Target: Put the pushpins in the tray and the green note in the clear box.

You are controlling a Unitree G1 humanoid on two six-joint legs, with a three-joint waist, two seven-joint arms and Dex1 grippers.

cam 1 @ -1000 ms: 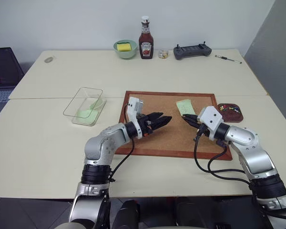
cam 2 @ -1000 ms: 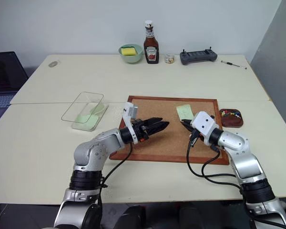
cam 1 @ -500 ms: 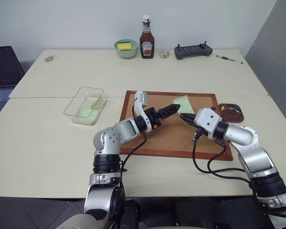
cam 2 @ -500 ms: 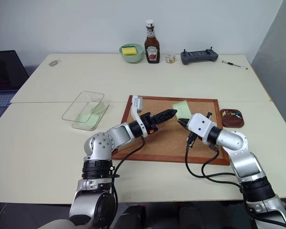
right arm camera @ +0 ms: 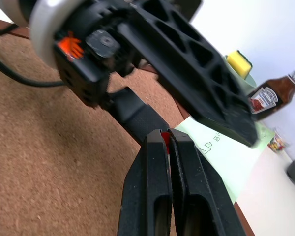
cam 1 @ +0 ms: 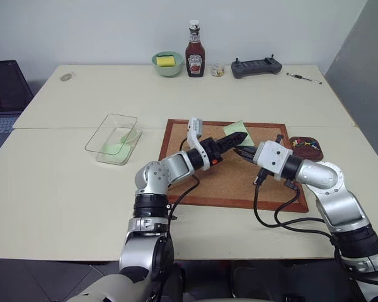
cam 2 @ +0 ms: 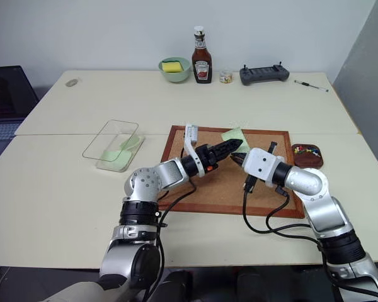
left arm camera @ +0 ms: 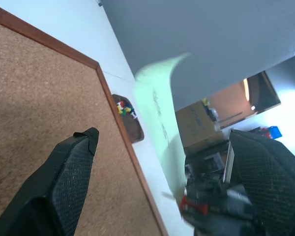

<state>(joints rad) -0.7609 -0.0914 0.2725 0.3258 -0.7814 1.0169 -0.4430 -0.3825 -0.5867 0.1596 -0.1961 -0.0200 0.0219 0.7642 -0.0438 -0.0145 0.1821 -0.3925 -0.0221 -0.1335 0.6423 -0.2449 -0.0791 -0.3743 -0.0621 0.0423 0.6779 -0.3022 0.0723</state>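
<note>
Over the cork board (cam 1: 208, 182), the left arm is reaching rightward, its pincer (cam 1: 237, 139) gaping wide around the raised green note (cam 1: 235, 129). The right pincer (cam 1: 243, 152), pointing left, is pinching shut on a red pushpin (right arm camera: 164, 138) beside the note.

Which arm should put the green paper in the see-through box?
Left. The left gripper is open around the raised green note, and the clear box stands on the left arm's side. The right gripper, shut on it, is farther from the box.
</note>
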